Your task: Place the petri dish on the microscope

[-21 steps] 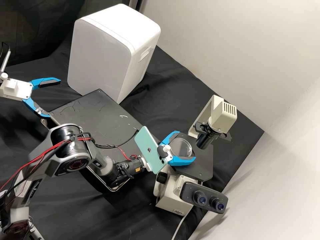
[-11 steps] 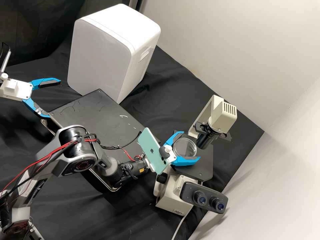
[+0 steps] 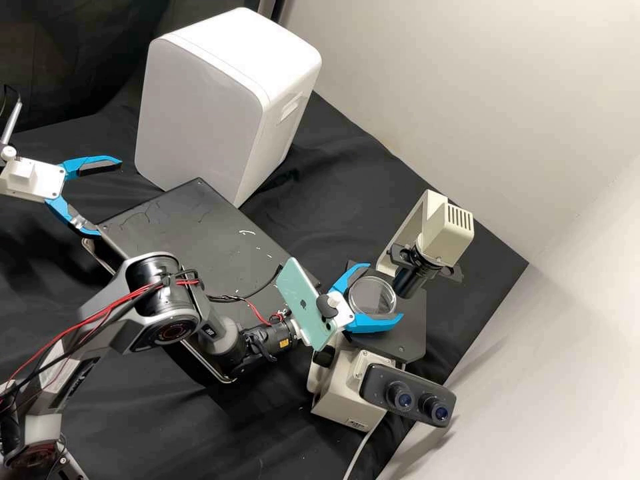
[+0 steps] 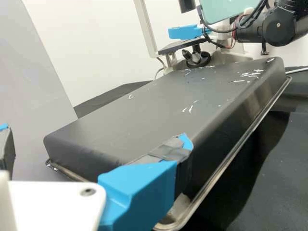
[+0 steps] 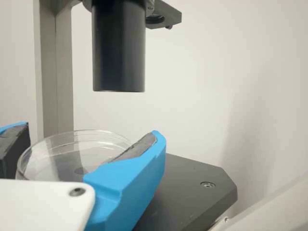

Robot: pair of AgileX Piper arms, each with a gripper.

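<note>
While I watch from beside the black-draped tabletop (image 3: pixel 333 167), the right gripper (image 3: pixel 382 294) sits over the flat black stage (image 3: pixel 413 330) of the microscope (image 3: pixel 347 390). Its two blue fingers are closed on the rim of the clear petri dish (image 3: pixel 369 298), one on each side. The dish lies level over the stage, right beneath the dark condenser tube (image 5: pixel 119 45) that hangs from the microscope's beige upper arm. From where I stand I cannot tell whether its base touches the stage. The eyepieces (image 3: pixel 417 402) jut out below the stage, toward the near edge of the tabletop. A mint-green phone (image 3: pixel 303 303) is mounted on that arm's wrist, standing on edge just behind the gripper.

Well apart from all this, the left gripper (image 3: pixel 109 196) hangs at the far corner of a black slab (image 3: pixel 193 233) that lies in a shallow metal tray. Its fingers are spread wide apart, and one of them is just beside the slab's corner. A tall white box (image 3: pixel 227 93) with rounded edges stands on the tabletop close behind the tray.
</note>
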